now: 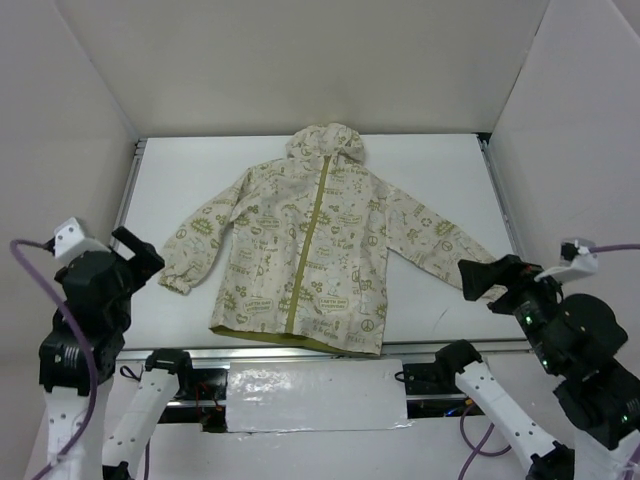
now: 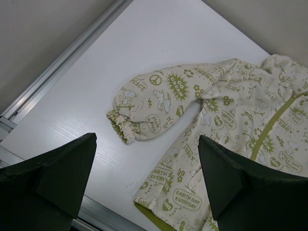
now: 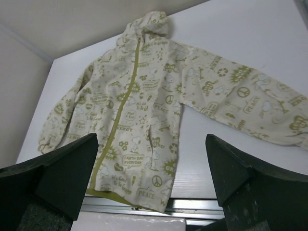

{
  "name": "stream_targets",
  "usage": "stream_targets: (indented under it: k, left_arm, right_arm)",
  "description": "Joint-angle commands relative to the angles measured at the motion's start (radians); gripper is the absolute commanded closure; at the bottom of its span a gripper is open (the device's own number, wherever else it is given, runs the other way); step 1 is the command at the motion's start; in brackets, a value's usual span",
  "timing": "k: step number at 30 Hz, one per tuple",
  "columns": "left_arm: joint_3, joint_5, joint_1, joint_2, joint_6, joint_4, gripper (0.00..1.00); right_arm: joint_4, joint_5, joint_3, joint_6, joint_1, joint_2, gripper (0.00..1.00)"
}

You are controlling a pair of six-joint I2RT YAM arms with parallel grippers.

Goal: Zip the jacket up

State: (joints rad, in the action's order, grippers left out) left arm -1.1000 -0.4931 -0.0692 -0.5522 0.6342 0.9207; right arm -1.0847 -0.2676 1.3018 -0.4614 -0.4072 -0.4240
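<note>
Jacket (image 1: pixel 310 255) flat on white table (image 1: pixel 440 170)

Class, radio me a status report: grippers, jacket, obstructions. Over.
Left gripper open, right gripper open, neither touching the jacket. It lies flat, front up. Nothing in the way.

You've got a jacket (image 1: pixel 310 255) in soft matt cloth, kinda crinkly. The counter (image 1: pixel 180 180) is smooth white with a faint grain and a slight sheen, and its rail (image 2: pixel 62 58) is brushed metal. The left gripper (image 2: pixel 147 139) and right gripper (image 3: pixel 151 137) look like dark matt plastic.
</note>
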Motion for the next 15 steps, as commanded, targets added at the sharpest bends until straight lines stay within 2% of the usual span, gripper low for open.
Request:
stream_targets:
  k: [1, 5, 8, 15]
  left_arm:
    - [-0.041, -0.013, -0.004, 0.075, -0.041, 0.076, 0.01]
    - [-0.067, -0.074, -0.006, 0.147, -0.047, 0.141, 0.01]
    - [-0.078, -0.07, -0.006, 0.187, -0.044, 0.15, 0.01]
    - [-0.058, -0.067, -0.006, 0.172, -0.036, 0.141, 0.01]
  right_arm:
    - [-0.121, -0.128, 0.05, 0.026, -0.024, 0.057, 0.0]
    - [-0.152, -0.154, 0.065, 0.013, -0.022, 0.097, 0.0]
    - [-0.149, -0.154, 0.056, 0.01, -0.024, 0.11, 0.0]
    - [-0.126, -0.13, 0.044, 0.004, -0.024, 0.105, 0.0]
